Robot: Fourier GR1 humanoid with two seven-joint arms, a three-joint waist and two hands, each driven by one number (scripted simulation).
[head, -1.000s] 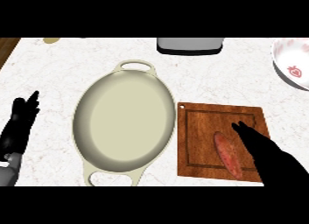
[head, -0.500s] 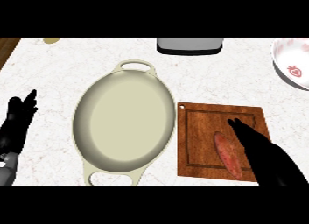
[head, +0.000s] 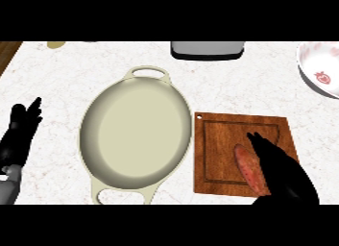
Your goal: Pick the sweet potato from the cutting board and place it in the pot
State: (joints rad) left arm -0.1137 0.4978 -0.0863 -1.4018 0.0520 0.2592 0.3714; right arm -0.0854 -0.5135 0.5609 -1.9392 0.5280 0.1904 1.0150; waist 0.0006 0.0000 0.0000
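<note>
A reddish sweet potato (head: 248, 167) lies lengthwise on the wooden cutting board (head: 225, 139) at the right of the counter. My right hand (head: 284, 169) lies along the potato's right side, fingers straight, covering part of it. The cream oval pot (head: 135, 134) with two loop handles stands just left of the board, with nothing inside. My left hand (head: 17, 138) rests open at the left edge, fingers up, well apart from the pot.
A white bowl with red strawberry print (head: 325, 70) sits at the back right. A grey rectangular object (head: 207, 49) stands at the back middle. The white marble counter ends at a wooden strip (head: 0, 56) in the far left corner.
My right hand has slid slightly down and left over the board, closer against the sweet potato. The left hand has stayed in about the same place.
</note>
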